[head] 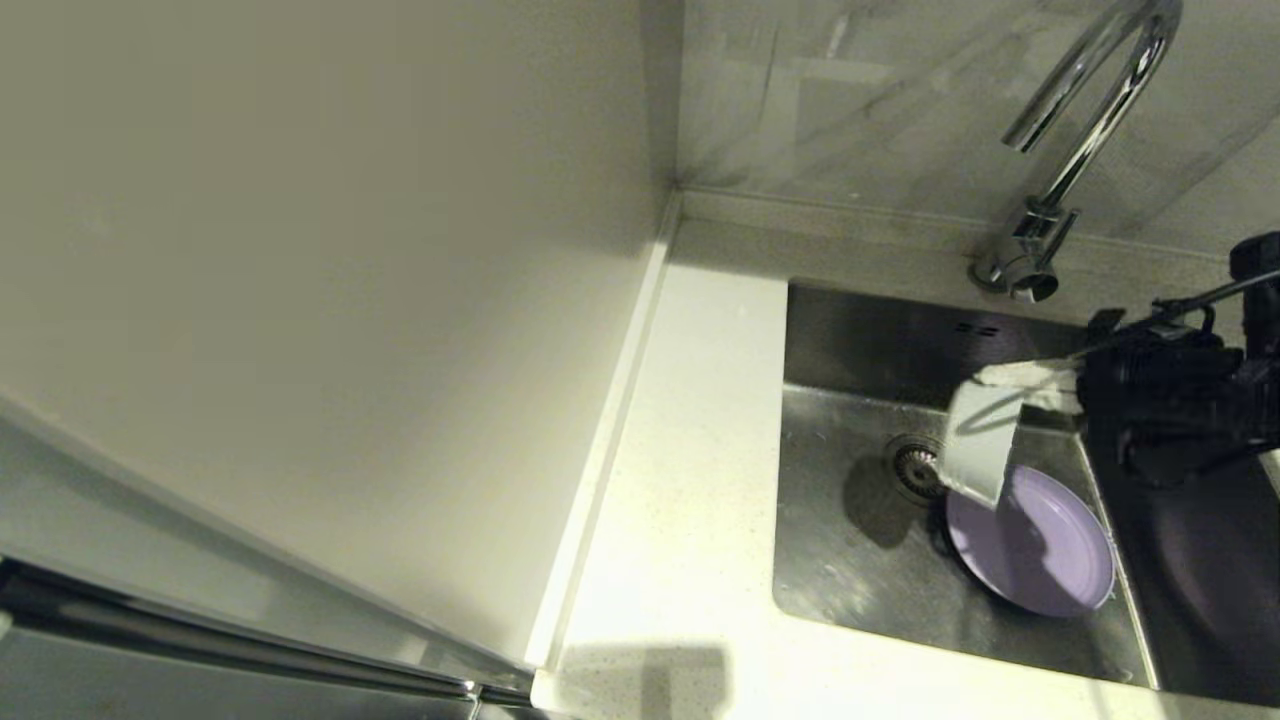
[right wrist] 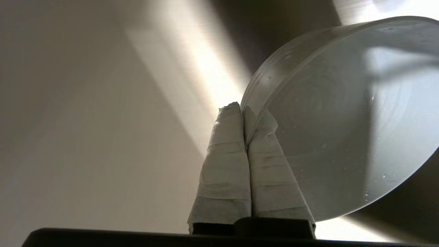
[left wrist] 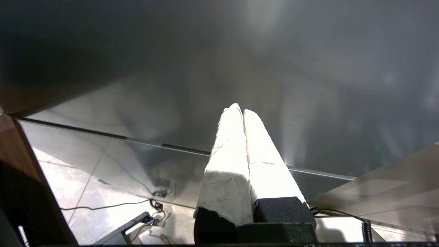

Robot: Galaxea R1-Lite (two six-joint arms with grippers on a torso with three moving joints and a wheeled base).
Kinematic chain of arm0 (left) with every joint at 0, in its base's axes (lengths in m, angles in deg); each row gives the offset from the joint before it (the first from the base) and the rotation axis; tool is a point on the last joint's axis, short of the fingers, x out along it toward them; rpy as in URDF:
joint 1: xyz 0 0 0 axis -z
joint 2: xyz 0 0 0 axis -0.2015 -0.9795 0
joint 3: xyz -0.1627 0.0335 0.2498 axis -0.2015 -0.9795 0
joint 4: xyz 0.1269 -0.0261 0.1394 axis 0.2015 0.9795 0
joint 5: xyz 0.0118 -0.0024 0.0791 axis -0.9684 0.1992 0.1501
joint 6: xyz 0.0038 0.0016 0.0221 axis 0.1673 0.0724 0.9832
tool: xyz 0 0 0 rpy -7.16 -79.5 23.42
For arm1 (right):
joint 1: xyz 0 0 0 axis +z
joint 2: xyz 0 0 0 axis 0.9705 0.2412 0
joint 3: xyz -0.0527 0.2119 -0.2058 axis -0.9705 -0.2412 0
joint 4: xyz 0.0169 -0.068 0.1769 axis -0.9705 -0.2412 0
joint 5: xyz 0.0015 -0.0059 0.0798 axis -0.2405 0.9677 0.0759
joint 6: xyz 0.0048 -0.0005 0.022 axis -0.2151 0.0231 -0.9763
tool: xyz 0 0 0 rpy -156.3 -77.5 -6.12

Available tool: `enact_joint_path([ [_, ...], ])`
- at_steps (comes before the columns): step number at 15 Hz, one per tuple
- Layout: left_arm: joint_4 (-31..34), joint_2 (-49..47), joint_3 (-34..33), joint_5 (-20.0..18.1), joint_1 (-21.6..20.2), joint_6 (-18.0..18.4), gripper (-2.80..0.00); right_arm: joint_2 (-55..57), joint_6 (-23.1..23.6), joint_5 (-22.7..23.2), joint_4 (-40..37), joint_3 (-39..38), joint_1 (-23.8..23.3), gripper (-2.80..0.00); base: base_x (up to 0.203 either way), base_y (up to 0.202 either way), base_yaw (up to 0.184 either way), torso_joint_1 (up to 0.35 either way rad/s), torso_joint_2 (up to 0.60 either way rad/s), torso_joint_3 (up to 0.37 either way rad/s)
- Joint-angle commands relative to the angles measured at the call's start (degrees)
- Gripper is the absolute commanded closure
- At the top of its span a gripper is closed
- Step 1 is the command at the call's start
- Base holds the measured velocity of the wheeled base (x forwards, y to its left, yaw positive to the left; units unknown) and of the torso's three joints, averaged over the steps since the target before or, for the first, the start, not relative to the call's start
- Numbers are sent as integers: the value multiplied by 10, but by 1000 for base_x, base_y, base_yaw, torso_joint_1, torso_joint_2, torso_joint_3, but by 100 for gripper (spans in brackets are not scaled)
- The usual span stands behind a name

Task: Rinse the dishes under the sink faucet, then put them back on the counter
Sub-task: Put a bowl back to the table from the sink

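Steel sink (head: 860, 560) holds the lavender plate (head: 1040, 550) flat on its floor beside the drain: looks rigid, wet, likely slick and hard to lift off the metal, so I'd take it by a raised rim edge. Pale bowl (head: 985, 440) is tipped above the plate, right gripper (right wrist: 244, 109) pinched on its thin wet rim; light, stiff, could slip. Left gripper (left wrist: 242, 110) parked off-counter, fingers together, empty.

Dim scene; bright glare on counter (head: 690, 480); sink (head: 870, 560) shadowed.
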Motion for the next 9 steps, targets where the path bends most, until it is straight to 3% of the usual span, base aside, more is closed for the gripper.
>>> enact_joint_path([
  [1, -1, 0, -2, 0, 0, 0, 0, -6, -223, 50, 126, 5, -2, 0, 0, 0, 0, 0, 0, 0],
  [3, 0, 0, -2, 0, 0, 0, 0, -2, -373, 72, 240, -4, -12, 0, 0, 0, 0, 0, 0, 0],
  [4, 0, 0, -2, 0, 0, 0, 0, 0, -424, 89, 297, -24, -29, 0, 0, 0, 0, 0, 0, 0],
  [6, -1, 0, -2, 0, 0, 0, 0, 2, -519, 120, 367, -43, -57, 0, 0, 0, 0, 0, 0, 0],
  [9, 0, 0, -2, 0, 0, 0, 0, 2, -632, 129, 513, -85, -85, 0, 0, 0, 0, 0, 0, 0],
])
